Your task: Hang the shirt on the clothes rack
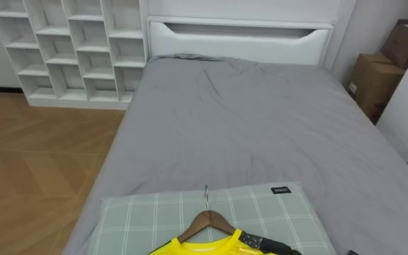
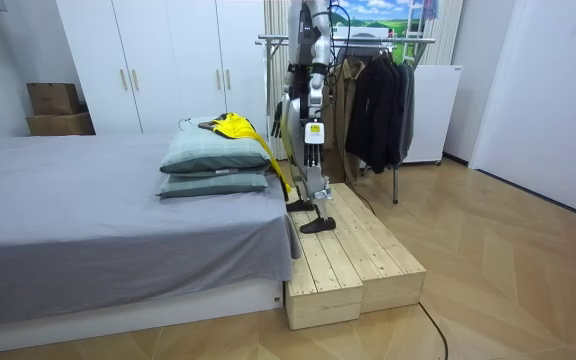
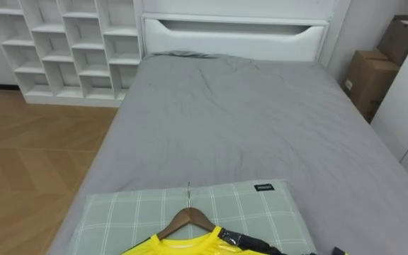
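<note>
- Current step: pick-up not yet begun. The bright yellow garment [image 1: 202, 248] sits on a brown wooden hanger with a metal hook [image 1: 205, 220]. Both lie on the pale green checked pillow [image 1: 140, 212] at the near end of the grey-sheeted bed [image 1: 246, 120].
- In the room view the garment lies on the upper of two stacked pillows. Part of it drapes over the pillow edge towards the robot.
- Robot position: upright on the low pale wooden platform [image 2: 353, 255], just beside the bed and facing it. The metal clothes rack [image 2: 368, 40] carrying dark hanging coats [image 2: 378, 100] is behind it.
- Left robot hand [image 2: 313, 133]: hangs at the robot's side, apart from the garment. It is fully open, and no contact with the hanger is evident.
- Progress, as a judgement: early stage. The garment is already on its hanger but has not been lifted or carried to the rack.
- Next move calls for:
  - a reach forward and down to the hanger, gripping the wooden neck below the hook;
  - a lift clear of the pillow, so the draped cloth does not drag;
  - a turn towards the rack, keeping both feet on the platform.
</note>
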